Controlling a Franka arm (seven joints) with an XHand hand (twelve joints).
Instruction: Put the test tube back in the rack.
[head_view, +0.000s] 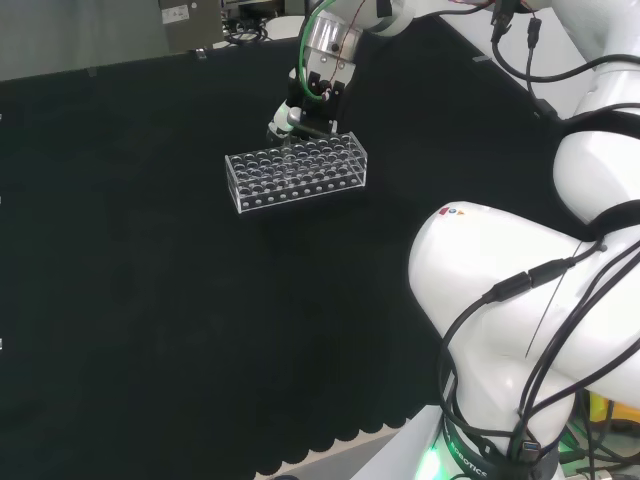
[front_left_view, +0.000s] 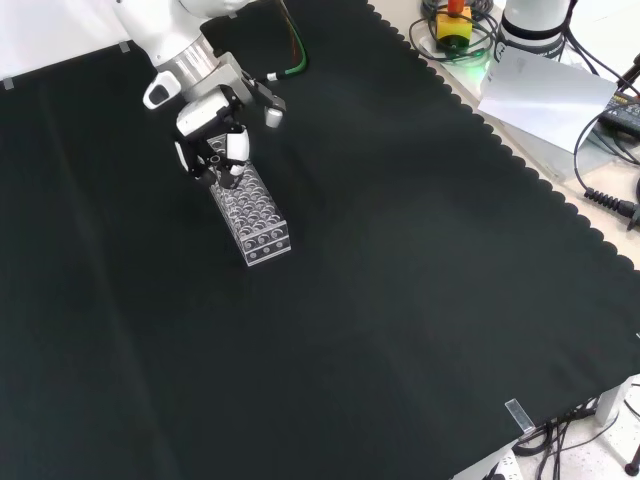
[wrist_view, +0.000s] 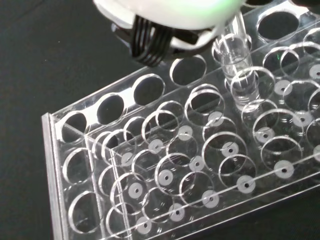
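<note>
- One clear rack (head_view: 297, 169) is lying on the black cloth (head_view: 130, 300) in the head view, its long side running from 9 o'clock to 3 o'clock with a slight upward tilt toward 3. The hand (head_view: 305, 112) is hanging over the rack's far edge, at about 12 o'clock from the rack's middle, with its fingers curled downward. The tube itself is too faint to make out here. The arm's big white links (head_view: 530, 300) are standing at 4 o'clock from the rack.
- In the front view the rack (front_left_view: 252, 214) is lying lengthwise from 11 o'clock to 5 o'clock. The hand (front_left_view: 212, 140) is sitting over the rack's 11 o'clock end, its black and white fingers (front_left_view: 235, 150) bent down toward the top plate. The cloth's (front_left_view: 380, 300) scalloped edge is running along the 3 o'clock side, well apart from the rack.
- In the wrist view the tube (wrist_view: 235, 62) is showing as a clear cylinder, roughly upright, held under the blurred white part of the hand (wrist_view: 170, 12), so the hand is gripping the tube. The tube is sitting through one of the holes in the rack's (wrist_view: 65, 145) top plate, in a row near the far side; its rounded bottom is down at the bottom plate. The holes around it are showing only the white dots of the bottom plate.
</note>
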